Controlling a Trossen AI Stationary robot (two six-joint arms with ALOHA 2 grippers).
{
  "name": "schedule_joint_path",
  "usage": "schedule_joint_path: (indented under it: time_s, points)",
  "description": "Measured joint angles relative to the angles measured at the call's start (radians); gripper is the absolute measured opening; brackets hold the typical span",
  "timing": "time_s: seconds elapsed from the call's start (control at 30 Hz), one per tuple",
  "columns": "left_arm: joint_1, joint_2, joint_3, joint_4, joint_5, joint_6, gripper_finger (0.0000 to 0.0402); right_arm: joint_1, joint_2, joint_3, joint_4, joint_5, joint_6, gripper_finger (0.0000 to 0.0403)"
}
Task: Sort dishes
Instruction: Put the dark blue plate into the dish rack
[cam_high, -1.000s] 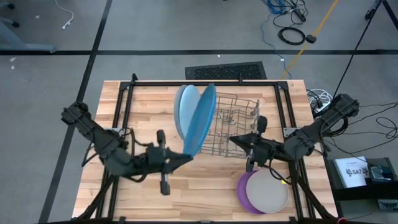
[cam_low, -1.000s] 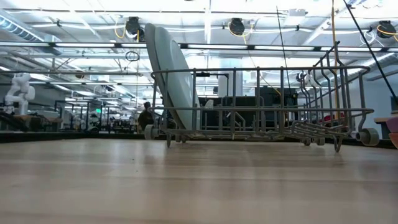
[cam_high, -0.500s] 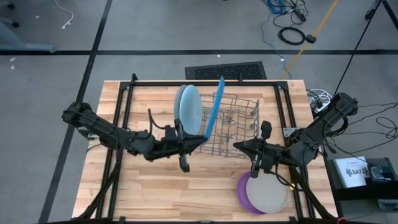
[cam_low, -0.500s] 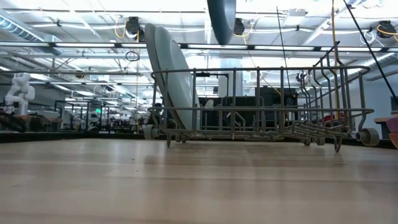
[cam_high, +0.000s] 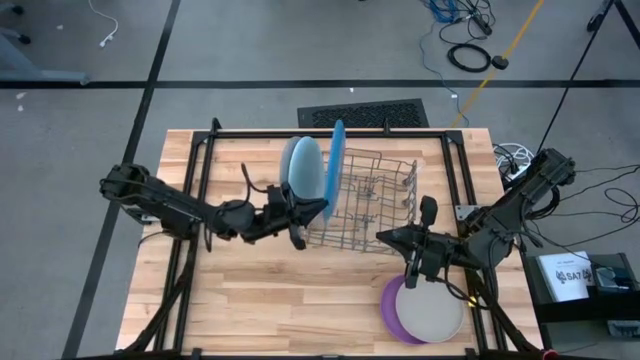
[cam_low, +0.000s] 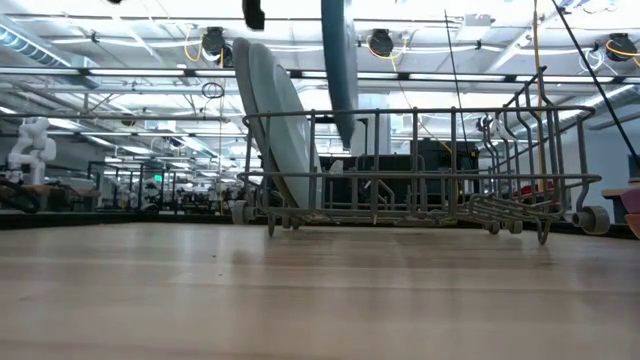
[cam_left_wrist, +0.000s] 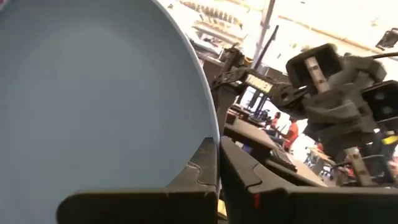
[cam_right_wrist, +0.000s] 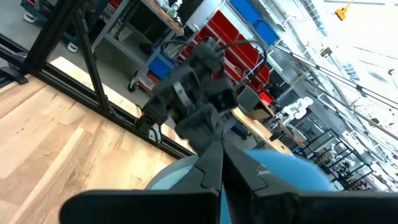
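Desk (cam_high: 250, 310): pale wooden top inside a black frame; carries the rack at the middle back and a stack of small plates at the right front corner.
Dish rack (cam_high: 375, 205): grey wire basket; its upright wires are there to keep plates on edge, so whatever goes in must arrive edge-first.
Left arm: reaches in from the left edge towards the rack's left end.
Right arm: comes in from the right side; waits between the rack and the small plates.
Blue plate (cam_high: 334, 170): larger, darker blue; held upright and edge-down above the rack's left part; in the low view its lower edge (cam_low: 343, 120) has dipped below the rack's top rail, beside the pale plate, presumably so it can drop between the wires.
Light plate (cam_high: 304, 178): larger, pale blue; already stands in the rack's left end, leaning.
Small plates: a purple plate (cam_high: 390, 305) flat on the desk with a beige-grey plate (cam_high: 430, 310) on top, beside the rack, not yet racked.
Left tool (cam_high: 318, 207): fingers pinched tight on the blue plate's rim; the wrist view shows the rim between them.
Right tool (cam_high: 385, 236): fully closed, nothing in it; hovers just in front of the rack.
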Motion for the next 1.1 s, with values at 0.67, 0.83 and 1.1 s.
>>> schedule_joint_path:
  time_s: [0.67,0.83,1.1]
  points:
    - [0.109,0.0,-0.112,-0.015,0.068,-0.209,0.0,0.0,0.001,0.0,0.003,-0.006,0.0,0.0]
    - [0.11,0.0,-0.112,-0.029,0.054,-0.209,0.0,0.0,0.001,0.0,0.003,-0.006,0.0,0.0]
    - [0.112,0.0,-0.112,-0.042,0.097,-0.21,0.0,0.0,0.001,0.0,0.003,-0.009,0.0,0.0]
